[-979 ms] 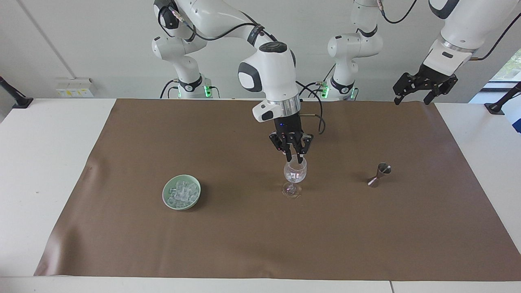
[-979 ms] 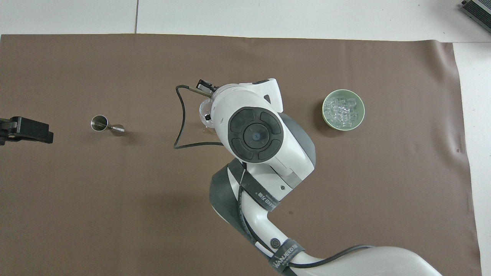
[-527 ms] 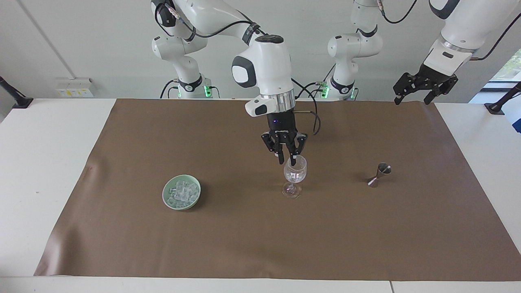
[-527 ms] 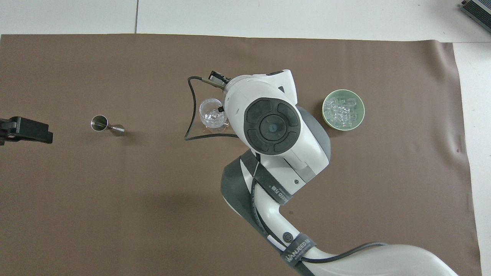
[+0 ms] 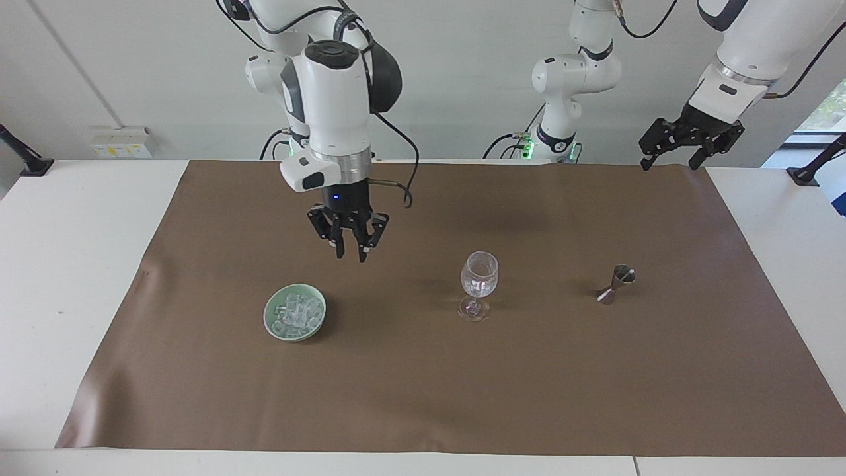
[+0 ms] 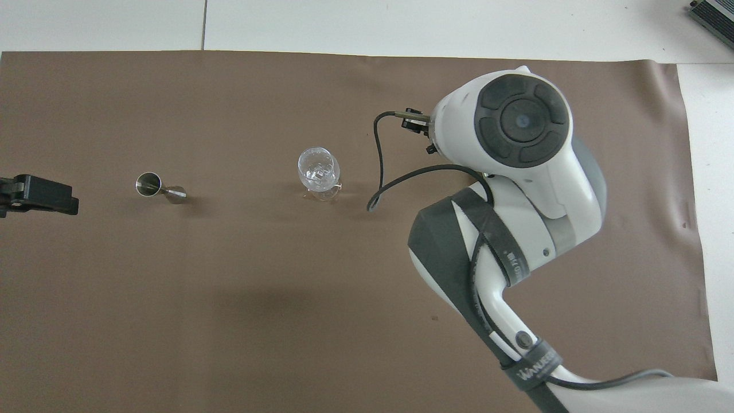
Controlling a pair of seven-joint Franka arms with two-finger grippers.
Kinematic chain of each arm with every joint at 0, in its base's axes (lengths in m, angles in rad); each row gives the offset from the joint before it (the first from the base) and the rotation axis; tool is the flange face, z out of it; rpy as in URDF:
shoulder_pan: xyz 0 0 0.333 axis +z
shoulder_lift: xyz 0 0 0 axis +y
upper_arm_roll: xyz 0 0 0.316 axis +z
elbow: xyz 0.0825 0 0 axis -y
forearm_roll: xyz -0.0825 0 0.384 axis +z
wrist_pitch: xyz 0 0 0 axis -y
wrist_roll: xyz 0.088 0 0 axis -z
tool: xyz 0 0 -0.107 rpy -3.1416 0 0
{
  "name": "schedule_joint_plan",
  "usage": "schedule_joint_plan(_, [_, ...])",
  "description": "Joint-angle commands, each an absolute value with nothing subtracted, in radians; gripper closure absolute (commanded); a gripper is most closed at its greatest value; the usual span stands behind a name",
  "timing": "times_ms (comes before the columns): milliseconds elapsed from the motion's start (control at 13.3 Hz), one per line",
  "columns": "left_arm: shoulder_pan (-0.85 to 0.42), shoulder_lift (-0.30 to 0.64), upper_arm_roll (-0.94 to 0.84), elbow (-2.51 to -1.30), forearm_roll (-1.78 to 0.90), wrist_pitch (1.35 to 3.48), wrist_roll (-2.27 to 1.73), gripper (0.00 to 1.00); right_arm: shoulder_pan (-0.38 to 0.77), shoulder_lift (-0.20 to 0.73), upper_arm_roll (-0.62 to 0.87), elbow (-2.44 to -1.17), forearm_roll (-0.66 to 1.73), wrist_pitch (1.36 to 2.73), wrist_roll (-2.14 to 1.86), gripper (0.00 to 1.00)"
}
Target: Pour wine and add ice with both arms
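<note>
A clear stemmed glass [image 5: 479, 274] [image 6: 318, 172] stands mid-mat with a few chunks of ice [image 5: 478, 285] in its bowl. More ice [image 5: 295, 316] is heaped in a pale green bowl [image 5: 271, 311] toward the right arm's end. My right gripper [image 5: 351, 256] hangs over bare mat between glass and bowl, fingertips a little apart, nothing between them. In the overhead view the right arm [image 6: 519, 132] hides its own gripper and the green bowl. My left gripper [image 5: 687, 149] [image 6: 34, 195] waits open and high over the mat's edge at the left arm's end. No wine is in view.
A small steel jigger [image 5: 618, 284] [image 6: 157, 187] stands on the brown mat [image 5: 423, 396], between the glass and the left arm's end. White table [image 5: 66, 264] borders the mat on three sides.
My right gripper has lifted off the glass's rim and swung across toward the green bowl. The glass stays upright with ice in it. The left arm has not moved.
</note>
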State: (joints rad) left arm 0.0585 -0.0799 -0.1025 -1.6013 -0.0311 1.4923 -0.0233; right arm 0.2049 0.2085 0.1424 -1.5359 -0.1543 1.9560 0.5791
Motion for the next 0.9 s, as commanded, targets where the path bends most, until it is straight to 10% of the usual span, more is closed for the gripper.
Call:
schedule_joint_plan(0, [0.061,-0.095,-0.101,-1.606,-0.023,1.474,-0.023,0.0,0.129,0.143,0.153,-1.58,-0.091,1.902,0.409,0.44])
schedule_joint_plan(226, [0.063,-0.095,-0.101,-1.606,-0.023,1.474,-0.023,0.0,0.071,0.123,0.152,-1.574,-0.089,1.833,0.384,0.0])
schedule_joint_plan(828, [0.063,-0.095,-0.101,-1.606,-0.023,1.474,-0.023,0.0,-0.135,0.031,0.132,-1.568,-0.086,1.623,-0.086,0.0])
